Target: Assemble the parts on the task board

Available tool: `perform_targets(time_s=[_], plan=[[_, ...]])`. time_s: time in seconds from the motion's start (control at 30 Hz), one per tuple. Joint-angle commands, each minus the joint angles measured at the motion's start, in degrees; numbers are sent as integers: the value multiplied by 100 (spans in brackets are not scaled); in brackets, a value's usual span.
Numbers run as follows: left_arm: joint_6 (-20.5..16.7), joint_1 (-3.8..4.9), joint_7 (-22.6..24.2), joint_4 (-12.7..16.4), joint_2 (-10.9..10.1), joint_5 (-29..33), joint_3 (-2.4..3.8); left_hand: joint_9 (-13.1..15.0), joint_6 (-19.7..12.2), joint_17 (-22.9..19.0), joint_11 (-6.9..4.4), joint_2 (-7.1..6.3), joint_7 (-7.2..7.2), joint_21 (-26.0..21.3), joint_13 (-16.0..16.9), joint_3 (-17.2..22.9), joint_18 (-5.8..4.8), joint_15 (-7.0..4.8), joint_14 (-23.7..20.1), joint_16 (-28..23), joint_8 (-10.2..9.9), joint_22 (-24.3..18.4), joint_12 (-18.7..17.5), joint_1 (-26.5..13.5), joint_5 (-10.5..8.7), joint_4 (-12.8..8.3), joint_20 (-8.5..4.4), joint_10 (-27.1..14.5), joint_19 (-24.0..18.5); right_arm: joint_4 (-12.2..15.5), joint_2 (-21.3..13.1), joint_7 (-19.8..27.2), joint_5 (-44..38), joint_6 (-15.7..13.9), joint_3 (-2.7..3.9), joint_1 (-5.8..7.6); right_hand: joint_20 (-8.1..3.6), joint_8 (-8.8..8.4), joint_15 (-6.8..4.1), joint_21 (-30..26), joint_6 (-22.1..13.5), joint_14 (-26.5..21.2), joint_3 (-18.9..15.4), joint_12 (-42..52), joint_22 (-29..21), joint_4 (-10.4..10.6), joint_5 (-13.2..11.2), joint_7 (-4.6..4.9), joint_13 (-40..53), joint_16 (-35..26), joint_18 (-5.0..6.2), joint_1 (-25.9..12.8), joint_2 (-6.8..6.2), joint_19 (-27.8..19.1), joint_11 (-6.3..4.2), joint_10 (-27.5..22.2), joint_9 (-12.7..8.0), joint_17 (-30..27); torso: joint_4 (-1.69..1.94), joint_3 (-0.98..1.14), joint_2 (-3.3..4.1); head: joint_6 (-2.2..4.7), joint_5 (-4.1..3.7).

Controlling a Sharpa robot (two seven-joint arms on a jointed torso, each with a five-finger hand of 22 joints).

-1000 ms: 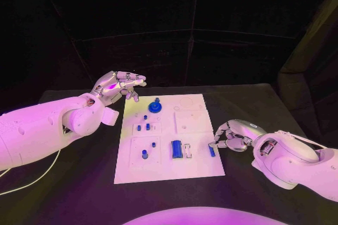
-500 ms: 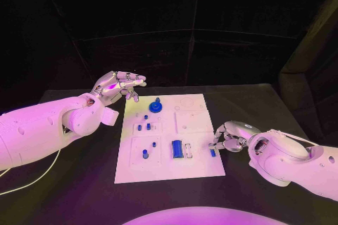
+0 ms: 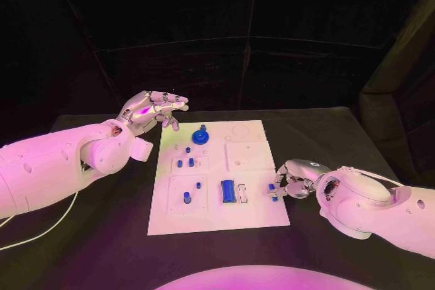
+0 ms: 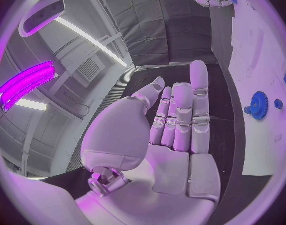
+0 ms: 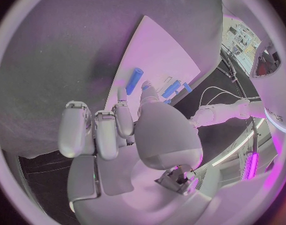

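1. Over the last second our right hand (image 3: 295, 180) has slid in from the table toward the right edge of the white board (image 3: 249, 156), and its fingertips now sit at the small blue peg (image 3: 271, 189) lying near that edge. Our left hand (image 3: 152, 109) has kept its place, raised off the far left corner of the board.

2. Hand states: the right hand's fingers are curled in close around the peg; whether they pinch it or only touch it we cannot tell. The left hand holds nothing, fingers loosely bent and apart; the left wrist view shows its palm (image 4: 174, 150) bare.

3. The peg: in the right wrist view the blue peg (image 5: 134, 81) lies flat on the board just beyond the fingertips. In the head view its long axis runs roughly away from us, along the board's long side.

4. Doing the step well, as we judge it: we should close thumb and finger across the peg's narrow width, near its middle, lift it straight up, and only then turn it for its seat.

5. Other pieces: a blue gear (image 3: 199, 138) stands near the far end and a larger blue block (image 3: 227, 191) lies to the left of the peg.
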Motion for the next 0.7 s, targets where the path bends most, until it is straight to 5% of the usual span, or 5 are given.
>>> perform_targets(time_s=[0.03,0.27,0.53,0.7], plan=[[89,5,37,-2,2,-32,0,9,13,-8,-15,57,1,-18,7,-43,78,7,-31,-33,-10,-6,27,10,23,-1,39,-30,-8,-4,23,-116,-65,294,-1,4,22,-14,24,-35,38,394,-30,-13,-8,-5,38,-3,-6,-30,-90,-46,-15,0,18,-22,-3,500,7,0,-2,-4,4],[97,5,34,-5,4,-32,-2,9,13,-8,-15,57,1,-18,7,-43,78,7,-31,-33,-10,-6,27,10,23,-1,39,-30,-8,-40,109,-179,-245,499,-1,3,12,-17,8,-40,98,393,14,-17,-8,-120,28,-22,-2,-35,-89,170,5,-2,-1,-30,2,497,7,1,2,-6,11],[108,2,33,-4,10,-32,-4,9,13,-8,-15,57,1,-18,7,-43,78,7,-31,-33,-10,-6,27,10,23,-1,39,-30,-8,-119,272,-335,-663,692,-1,-2,-26,-81,-31,-50,160,393,395,-52,-10,-543,-456,-52,-9,-42,-88,841,195,-1,-39,-56,-22,497,8,-1,2,-16,21],[106,1,32,-7,11,-32,-5,9,13,-8,-15,57,1,-18,7,-43,78,7,-31,-33,-10,-6,27,10,23,-1,39,-30,-8,-134,322,-407,-849,729,-1,-5,-40,-143,-38,-51,194,393,695,-86,-4,-806,-530,-49,-21,-46,-92,1159,295,2,-47,-85,-56,496,10,0,-2,-24,27]])
